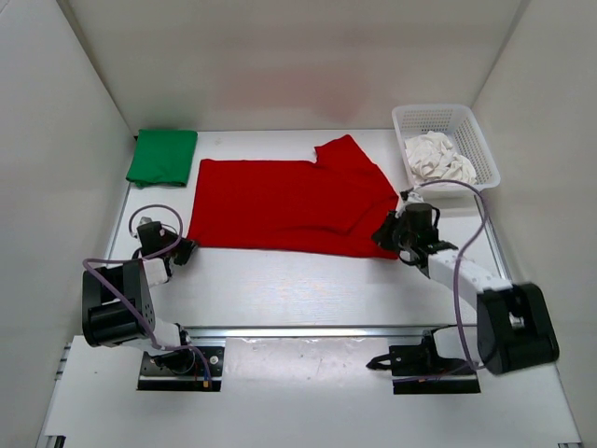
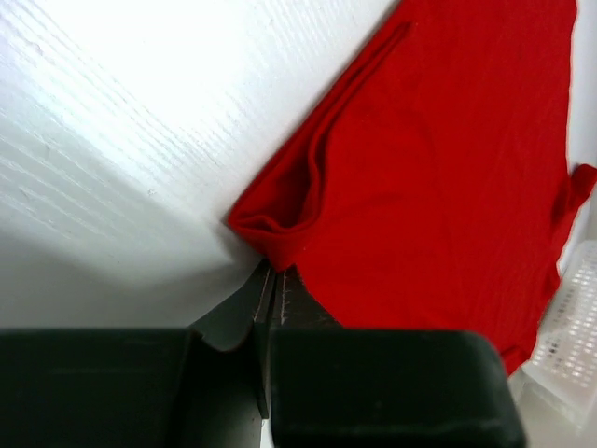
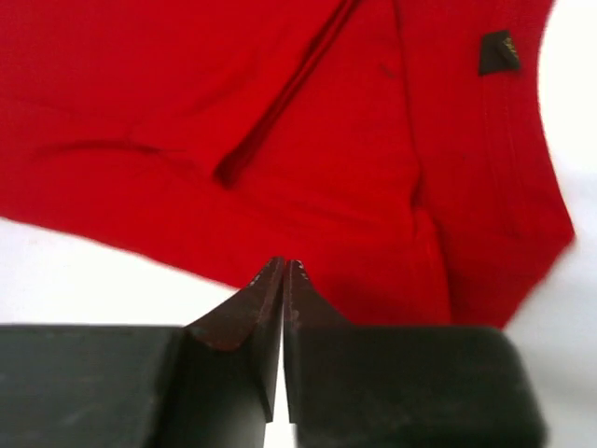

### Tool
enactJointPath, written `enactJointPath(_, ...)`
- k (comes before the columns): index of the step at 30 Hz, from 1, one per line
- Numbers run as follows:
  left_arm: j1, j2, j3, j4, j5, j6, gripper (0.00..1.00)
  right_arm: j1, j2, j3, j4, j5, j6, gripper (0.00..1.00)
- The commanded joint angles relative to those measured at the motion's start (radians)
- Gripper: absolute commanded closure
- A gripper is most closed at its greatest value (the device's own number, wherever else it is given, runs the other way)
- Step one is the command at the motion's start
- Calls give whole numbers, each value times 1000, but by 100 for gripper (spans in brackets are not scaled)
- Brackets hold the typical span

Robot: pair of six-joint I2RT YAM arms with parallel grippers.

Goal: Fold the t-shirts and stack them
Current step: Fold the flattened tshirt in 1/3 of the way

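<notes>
**Both grippers at the near hem of the red t-shirt**

Nearest the arm bases, the white table point(image 1: 308, 280) lies bare. The left gripper point(image 1: 184, 250) sits at the near-left corner of the red t-shirt point(image 1: 280, 205). Its jaws are pressed together, and in its wrist view the corner bunches into a small fold right at the fingertips, so it appears to pinch the cloth. The right gripper point(image 1: 384, 233) sits at the near-right corner. Its jaws are likewise drawn together with the tips over the hem, but the pictures do not show whether any cloth is caught between them.

The red t-shirt lies spread flat, beginning at the grippers and stretching away from them toward the far side. Its long axis runs left to right, so each arm has its own corner close by and neither needs to reach across. A sleeve sticks out at the far right. A fold from here would likely carry the near hem over toward the far edge, both arms moving together.

Farther back, the green t-shirt point(image 1: 163, 157) lies folded at the far left, just beside the red one. At the far right the white t-shirt point(image 1: 438, 157) sits crumpled in the basket point(image 1: 438, 117).
</notes>
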Motion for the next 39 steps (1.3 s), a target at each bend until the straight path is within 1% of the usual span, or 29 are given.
enactJointPath(1,17,-35,-21,-5,15,16,100,27,138,114,7,-28,-61,98)
enactJointPath(2,22,-40,-24,-9,15,11,100,30,184,130,9,-37,-64,100)
enactJointPath(5,40,-50,-31,-25,14,24,100,14,254,122,12,-66,-48,100)
enactJointPath(7,60,-61,-40,-36,35,22,100,1,255,76,24,-72,-29,100)
enactJointPath(10,97,-95,-72,-61,72,36,100,-11,214,-31,36,-57,1,100)
enactJointPath(12,102,-136,-119,-82,95,47,100,-25,127,-130,38,-71,21,100)
enactJointPath(13,106,-176,-132,-100,102,62,100,-26,102,-155,36,-80,39,100)
enactJointPath(15,105,-237,-167,-145,106,86,100,-13,-5,-250,0,-69,48,100)
enactJointPath(18,105,-381,-213,-241,128,132,100,3,-176,-345,-68,-81,82,100)
enactJointPath(19,103,-415,-233,-287,127,161,100,-9,-215,-378,-88,-86,109,100)
enactJointPath(20,100,-479,-242,-291,118,163,100,-14,-290,-398,-118,-75,116,100)
enactJointPath(21,97,-548,-279,-352,106,168,100,-17,-367,-416,-144,-57,136,99)
enactJointPath(22,105,-582,-300,-390,100,180,100,-28,-436,-418,-170,-45,142,100)
enactJointPath(24,100,-706,-325,-424,87,188,100,-51,-490,-377,-209,-40,119,99)
enactJointPath(26,82,-751,-305,-444,60,198,92,-95,-519,-318,-246,-67,85,96)
enactJointPath(27,72,-747,-282,-461,57,204,91,-105,-522,-286,-250,-104,73,93)
enactJointPath(28,63,-742,-244,-469,75,214,86,-99,-524,-242,-261,-115,55,91)
enactJointPath(29,54,-735,-227,-467,75,224,84,-89,-515,-228,-264,-108,59,88)
enactJointPath(31,14,-721,-163,-467,58,249,81,-4,-496,-185,-226,-72,59,79)
enactJointPath(32,2,-718,-138,-461,47,254,81,44,-486,-176,-221,-62,64,78)
enactJointPath(33,-24,-703,-111,-452,41,261,88,73,-441,-159,-186,-46,65,77)
enactJointPath(34,-52,-695,-86,-446,31,273,90,113,-400,-149,-145,-34,65,75)
enactJointPath(35,-82,-687,-75,-426,24,268,91,145,-342,-140,-96,-54,74,74)
enactJointPath(36,-90,-673,-58,-406,27,269,91,155,-311,-133,-99,-63,76,73)
enactJointPath(37,-128,-661,-52,-400,15,267,91,167,-256,-120,-35,-80,76,72)
enactJointPath(39,-258,-643,-43,-351,-26,252,89,188,-147,-91,15,-86,77,71)
